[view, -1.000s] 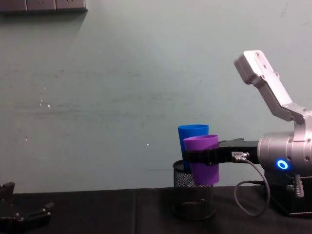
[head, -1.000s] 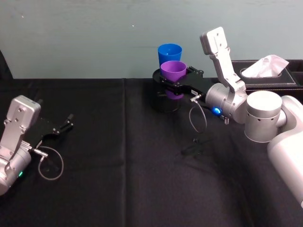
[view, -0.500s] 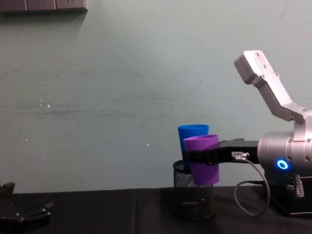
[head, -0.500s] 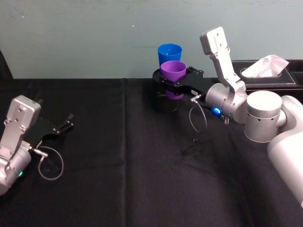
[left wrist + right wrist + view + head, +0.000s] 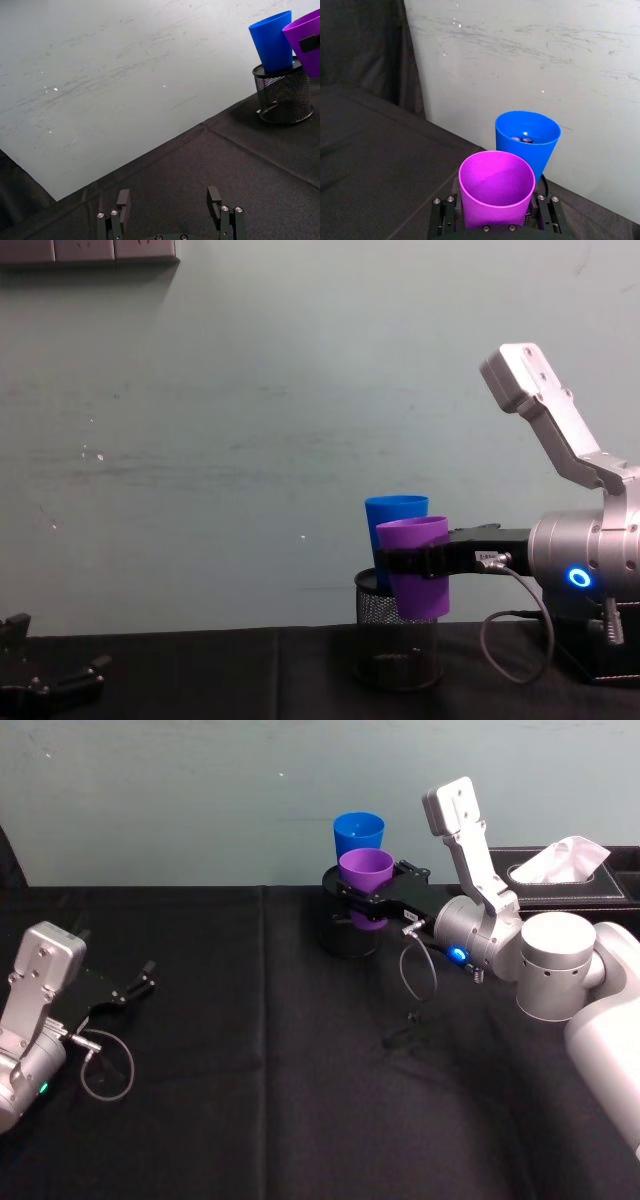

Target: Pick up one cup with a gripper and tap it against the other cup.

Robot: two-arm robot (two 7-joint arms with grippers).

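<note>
The purple cup (image 5: 365, 870) hangs upright above the table with my right gripper (image 5: 366, 886) shut on its sides. From the chest it shows as the purple cup (image 5: 415, 570) in the black right gripper (image 5: 410, 562). The blue cup (image 5: 358, 830) stands just behind it, upright on a black wire-mesh holder (image 5: 350, 935). In the right wrist view the purple cup (image 5: 496, 185) sits right in front of the blue cup (image 5: 527, 135); I cannot tell whether they touch. My left gripper (image 5: 135, 985) rests open at the far left.
A black tissue box (image 5: 565, 875) stands at the back right, behind my right arm. A black cloth covers the table, with a pale wall close behind the cups. From the left wrist, the mesh holder (image 5: 282, 97) is far off from the left gripper (image 5: 170, 200).
</note>
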